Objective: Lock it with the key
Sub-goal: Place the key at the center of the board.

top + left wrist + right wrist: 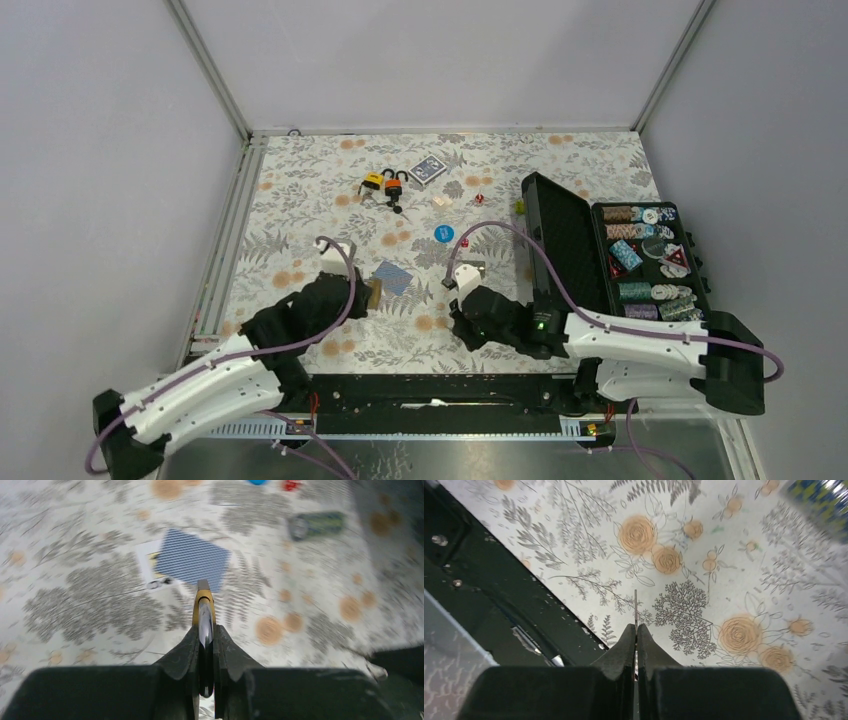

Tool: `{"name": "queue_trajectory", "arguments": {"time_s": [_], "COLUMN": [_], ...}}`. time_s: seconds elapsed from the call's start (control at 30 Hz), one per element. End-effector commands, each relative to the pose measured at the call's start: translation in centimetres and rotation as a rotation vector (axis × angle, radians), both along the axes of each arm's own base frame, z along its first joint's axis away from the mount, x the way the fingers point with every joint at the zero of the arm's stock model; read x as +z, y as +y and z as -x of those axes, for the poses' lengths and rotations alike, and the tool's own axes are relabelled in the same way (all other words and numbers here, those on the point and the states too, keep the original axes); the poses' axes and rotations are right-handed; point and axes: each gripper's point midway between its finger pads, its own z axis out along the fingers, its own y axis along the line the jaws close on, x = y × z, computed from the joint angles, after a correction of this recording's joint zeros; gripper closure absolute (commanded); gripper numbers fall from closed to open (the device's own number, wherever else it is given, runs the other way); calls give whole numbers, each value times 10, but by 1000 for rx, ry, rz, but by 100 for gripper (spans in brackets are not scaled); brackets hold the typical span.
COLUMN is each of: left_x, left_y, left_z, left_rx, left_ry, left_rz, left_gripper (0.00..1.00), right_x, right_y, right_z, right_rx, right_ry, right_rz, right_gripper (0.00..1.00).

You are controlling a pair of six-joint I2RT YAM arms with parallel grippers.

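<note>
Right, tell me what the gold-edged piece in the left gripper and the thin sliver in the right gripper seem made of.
The gold-edged piece, pinched in the left gripper: metal by the look, a brass-coloured edge with a polished silvery strip that glints. The thin sliver, pinched in the right gripper: probably bare metal, grey and blade-thin edge-on; too slim to tell its finish.

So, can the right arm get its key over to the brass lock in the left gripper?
Probably yes. Only bare tablecloth and a flat blue card lie between the right gripper, holding the key, and the brass lock in the left gripper; nothing stands in the way.
</note>
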Motion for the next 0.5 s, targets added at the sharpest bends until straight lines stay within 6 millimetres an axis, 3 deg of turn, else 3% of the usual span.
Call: {"name": "queue_trajectory", "arguments": {"time_s": [0.0, 0.2, 0.47], "left_x": [20, -6, -27], "left_y": [4, 36, 73], "left_z": [-24, -42, -57], "left_rx": [102, 281, 445], "left_ry": [13, 64, 116], "left_rz": [279, 288, 306], "left_gripper": [100, 100, 100], "right_x": [-14, -32, -69], "right_y": [21, 41, 36], "right_z": [-3, 5, 0], "right_rx": [-77, -88, -118], "right_ry": [63, 156, 212], "right_rz": [-125, -274, -180], "right_gripper": [100, 100, 100]}}
